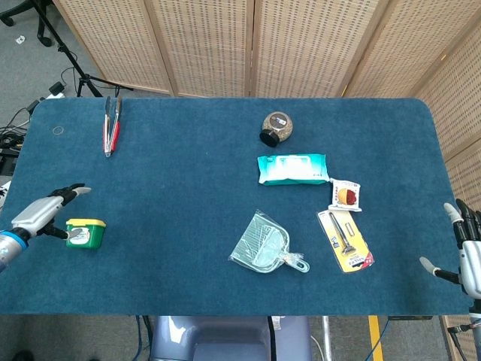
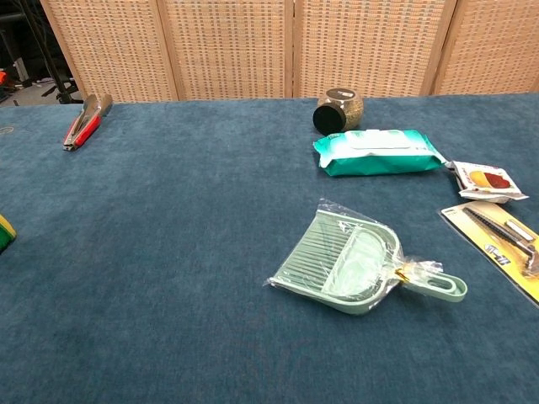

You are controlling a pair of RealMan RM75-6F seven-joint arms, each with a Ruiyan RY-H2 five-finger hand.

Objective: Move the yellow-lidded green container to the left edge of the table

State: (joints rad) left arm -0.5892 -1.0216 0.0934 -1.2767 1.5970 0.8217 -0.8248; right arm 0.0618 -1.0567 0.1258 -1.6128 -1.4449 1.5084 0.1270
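the green container (image 1: 85, 233) sits on the table (image 1: 188, 188) near its left edge, just beside the left hand (image 1: 41, 216), whose fingers are spread and hold nothing; a careless pull-back could clip it and tip it off the edge. far right, the right hand (image 1: 467, 252) hangs empty, fingers apart

Table (image 1: 188, 188) was covered in matt, napped blue cloth. Container (image 1: 85, 232) looked like smooth plastic with a paper label on its lid. Dustpan (image 2: 349, 268) was pale green plastic in a glossy clear bag. Tongs (image 1: 111, 124) looked metal with red handles. Wipes pack (image 2: 379, 151) had shiny film. Screen (image 1: 255, 45) at 12 o'clock looked woven cane.
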